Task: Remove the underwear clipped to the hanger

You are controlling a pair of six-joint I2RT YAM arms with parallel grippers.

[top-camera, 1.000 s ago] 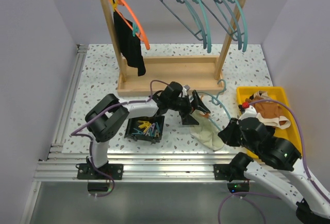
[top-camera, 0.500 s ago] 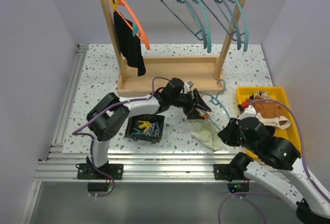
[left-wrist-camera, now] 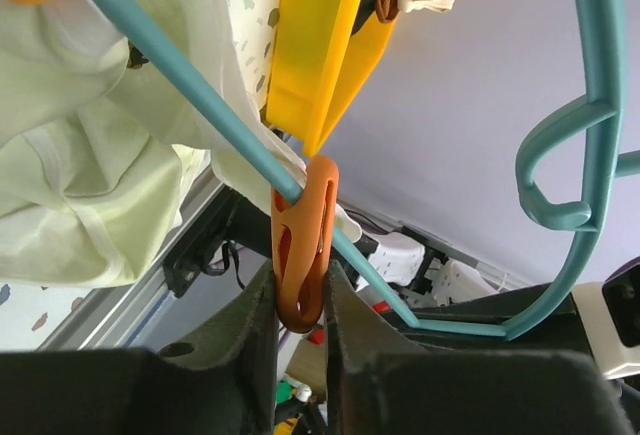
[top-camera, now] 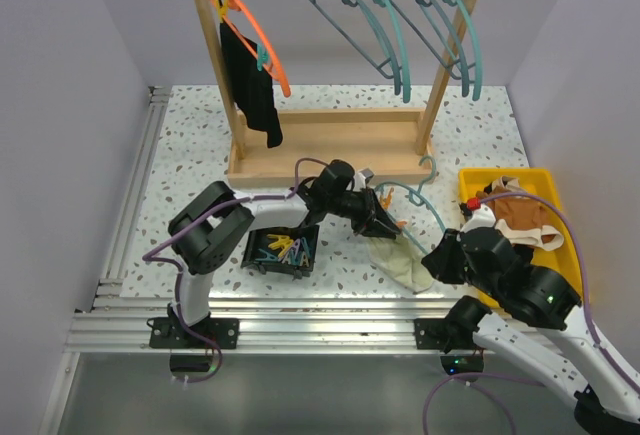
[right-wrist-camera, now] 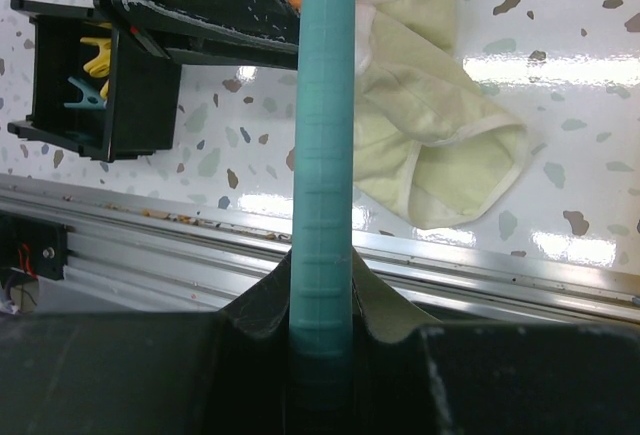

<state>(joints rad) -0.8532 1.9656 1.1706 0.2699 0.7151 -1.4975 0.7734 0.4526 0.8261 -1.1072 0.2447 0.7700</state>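
On the white speckled stone-look worktop [top-camera: 190, 145], between pale lilac walls [top-camera: 60, 105], lies the cream-white cloth brief [top-camera: 402, 261], pegged to a teal plastic hanger [right-wrist-camera: 325, 105] that the right fingers [right-wrist-camera: 385, 315] pinch. The left fingers [left-wrist-camera: 248, 327] squeeze its orange plastic peg [left-wrist-camera: 303, 245]. The narrow black cloth garment [top-camera: 250, 85] hangs on the wooden rack [top-camera: 330, 145].

The left gripper [top-camera: 390, 223] is pinching the orange clip [left-wrist-camera: 303, 245] on the teal hanger [right-wrist-camera: 324, 135], and the right gripper [right-wrist-camera: 322, 290] is clamping that hanger's bar. Together the two arms are closing off the strip between the black bin [top-camera: 283, 250] and the yellow tray [top-camera: 466, 183]. The cream brief [top-camera: 402, 261] is lying under the bar there. The wooden rack [top-camera: 330, 160] is blocking the far side. Bare table [top-camera: 190, 155] is lying open to the left of rack and bin.
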